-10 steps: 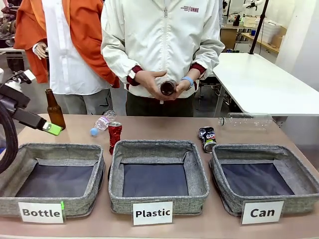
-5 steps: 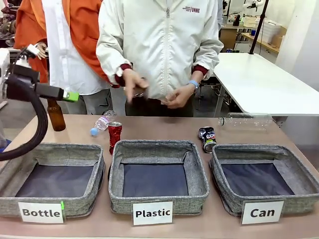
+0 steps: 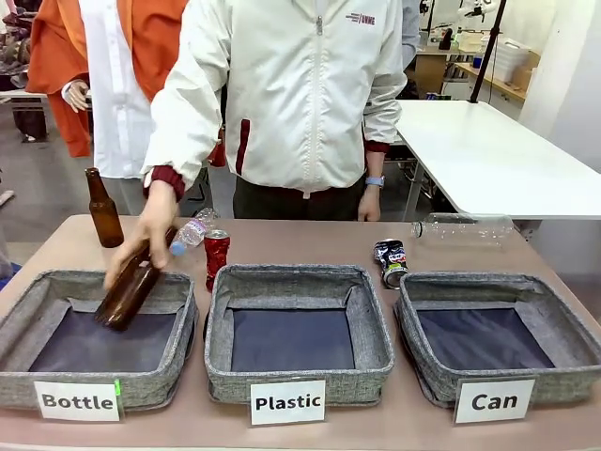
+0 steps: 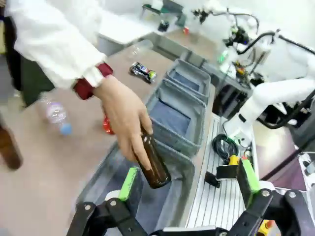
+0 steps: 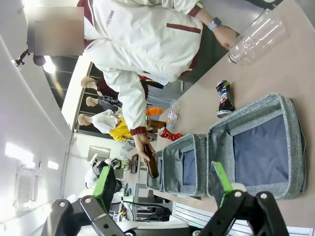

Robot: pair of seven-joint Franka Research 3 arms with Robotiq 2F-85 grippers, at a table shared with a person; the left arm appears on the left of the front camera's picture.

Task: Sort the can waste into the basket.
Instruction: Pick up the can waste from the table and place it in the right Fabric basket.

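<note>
1. Well, the left gripper (image 4: 187, 181) hangs with its green-padded fingers spread, holding nothing.
2. A person's hand (image 3: 143, 230) holds a brown glass bottle (image 3: 125, 293) tilted over the grey felt "Bottle" basket (image 3: 23, 315).
3. The dented red metal can (image 3: 217, 256) stands on the tan table (image 3: 310, 246) at the "Plastic" basket (image 3: 376, 334)'s far left corner.
4. The crushed dark can (image 3: 391, 262) lies just outside the grey felt "Can" basket (image 3: 563, 371), by its far left corner.
5. The right gripper (image 5: 163, 184) is spread wide too, gripping nothing.
</note>
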